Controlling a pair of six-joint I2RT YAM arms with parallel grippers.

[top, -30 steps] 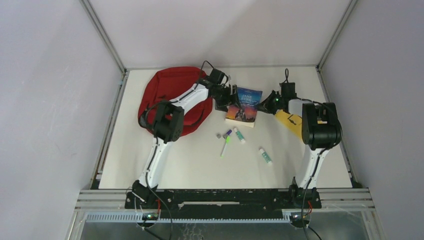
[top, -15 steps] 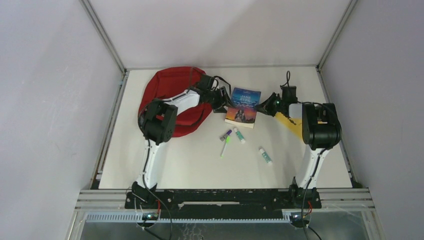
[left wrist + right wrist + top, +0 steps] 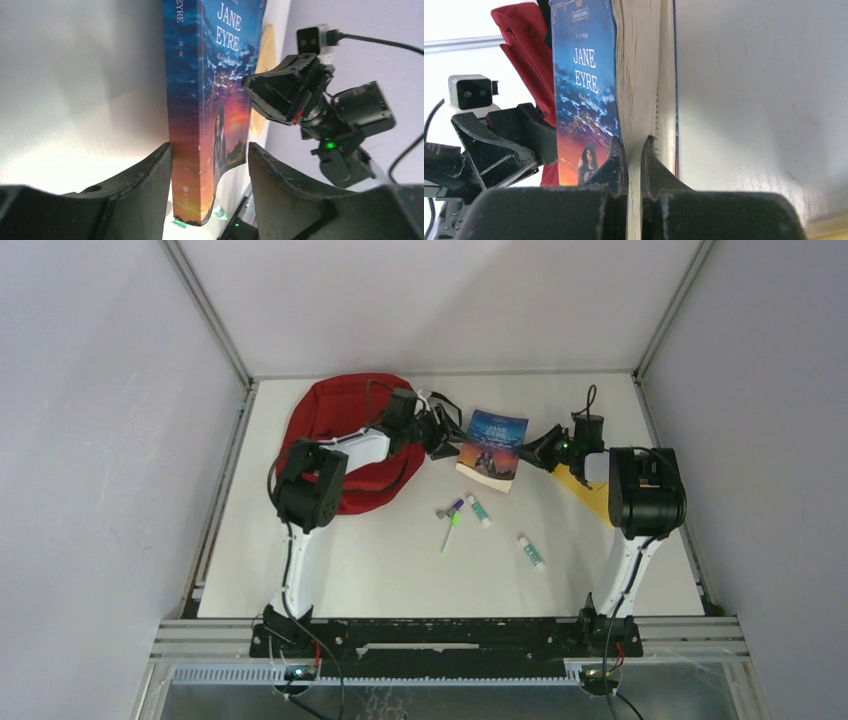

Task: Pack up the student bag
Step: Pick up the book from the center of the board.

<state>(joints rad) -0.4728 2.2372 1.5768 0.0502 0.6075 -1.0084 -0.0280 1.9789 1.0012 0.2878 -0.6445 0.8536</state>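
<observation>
Pinching the book (image 3: 492, 448) by its fore-edge, the right gripper (image 3: 633, 150) is clamped; the left gripper (image 3: 210, 147) straddles its spine (jaws apart). The student bag (image 3: 335, 420) lies at ten o'clock on the tabletop (image 3: 400, 575).

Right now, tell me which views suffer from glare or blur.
Left wrist: table glares white beside the book; left gripper's fingers dark and soft. Right wrist: right gripper's fingers blurred, title sharp, upper left washed out. Top view: even light, faint shadows.
</observation>
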